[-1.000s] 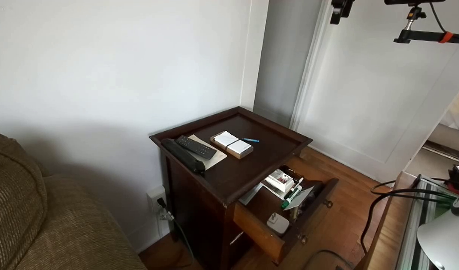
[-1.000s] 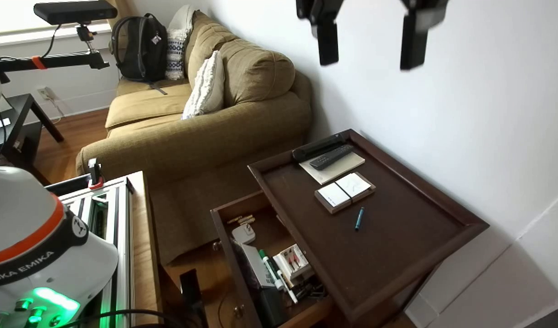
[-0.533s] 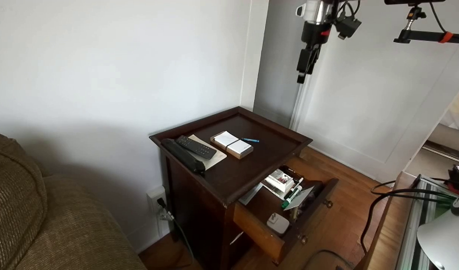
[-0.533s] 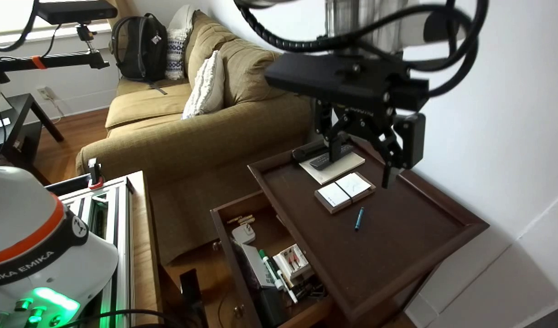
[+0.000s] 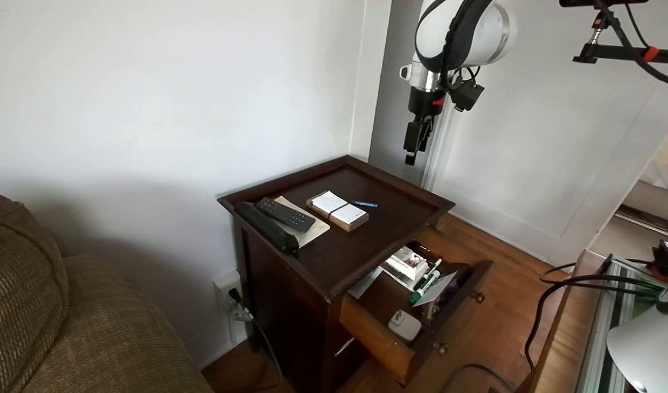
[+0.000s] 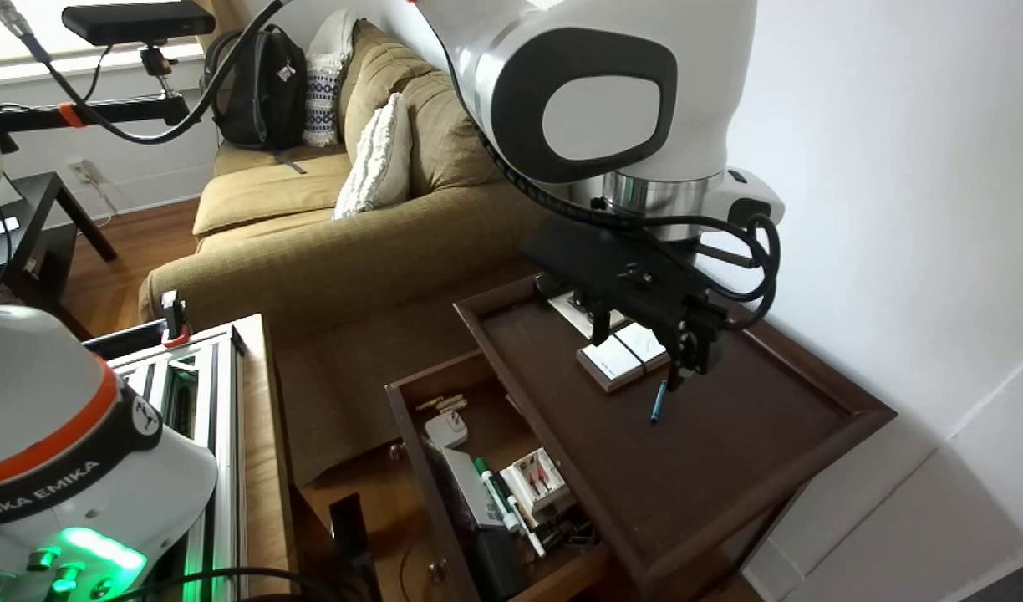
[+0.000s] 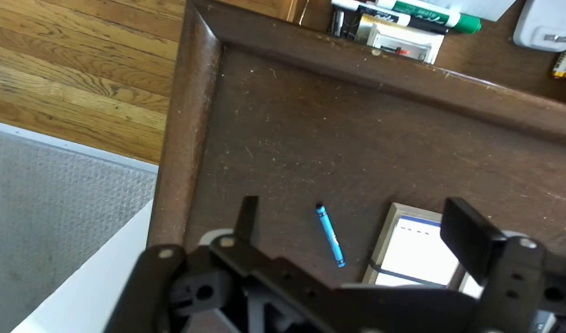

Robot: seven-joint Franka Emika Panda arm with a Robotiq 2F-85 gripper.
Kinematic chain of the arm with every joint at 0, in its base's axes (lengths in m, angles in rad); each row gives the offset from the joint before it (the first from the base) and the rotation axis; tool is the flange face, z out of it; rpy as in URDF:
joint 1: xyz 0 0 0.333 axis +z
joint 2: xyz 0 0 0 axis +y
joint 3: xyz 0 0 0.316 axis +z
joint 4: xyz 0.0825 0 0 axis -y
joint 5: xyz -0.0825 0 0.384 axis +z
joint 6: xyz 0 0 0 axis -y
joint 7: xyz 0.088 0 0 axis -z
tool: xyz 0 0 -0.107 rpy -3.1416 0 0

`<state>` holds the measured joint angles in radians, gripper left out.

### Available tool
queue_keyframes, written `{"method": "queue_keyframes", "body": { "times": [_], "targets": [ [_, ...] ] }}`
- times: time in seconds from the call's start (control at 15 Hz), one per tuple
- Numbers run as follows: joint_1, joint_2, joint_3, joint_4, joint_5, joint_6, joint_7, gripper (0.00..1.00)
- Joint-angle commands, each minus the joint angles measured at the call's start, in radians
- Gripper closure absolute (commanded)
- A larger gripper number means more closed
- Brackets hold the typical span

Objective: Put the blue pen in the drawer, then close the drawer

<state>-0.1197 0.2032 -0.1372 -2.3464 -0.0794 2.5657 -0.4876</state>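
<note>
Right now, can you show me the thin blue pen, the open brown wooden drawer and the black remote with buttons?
Thin blue pen [image 7: 330, 237]: wrist view, middle of its barrel.
Open brown wooden drawer [image 5: 375, 338]: an exterior view, its side wall.
Black remote with buttons [image 5: 285, 214]: an exterior view, middle of its buttoned face.

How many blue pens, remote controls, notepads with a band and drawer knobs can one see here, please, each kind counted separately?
Blue pen: 1
Remote control: 1
Notepad with a band: 1
Drawer knobs: 2
Total: 5
</note>
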Motion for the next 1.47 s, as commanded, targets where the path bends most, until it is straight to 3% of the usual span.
{"method": "queue_keyframes", "body": {
  "times": [0.0,0.2,0.33,0.6,0.93,1.4],
  "targets": [
    [-0.022,-0.005,0.022,0.002,-0.009,-0.003,0.007,0.00],
    [-0.022,-0.019,0.020,0.002,-0.008,-0.003,0.006,0.00],
    [-0.044,0.086,0.009,0.045,0.004,0.019,0.002,0.00],
    [-0.128,0.201,0.091,0.080,0.122,0.129,-0.146,0.00],
    [-0.197,0.333,0.189,0.160,0.088,0.281,-0.218,0.00],
    [-0.218,0.488,0.254,0.314,0.032,0.309,-0.259,0.00]
  ]
}}
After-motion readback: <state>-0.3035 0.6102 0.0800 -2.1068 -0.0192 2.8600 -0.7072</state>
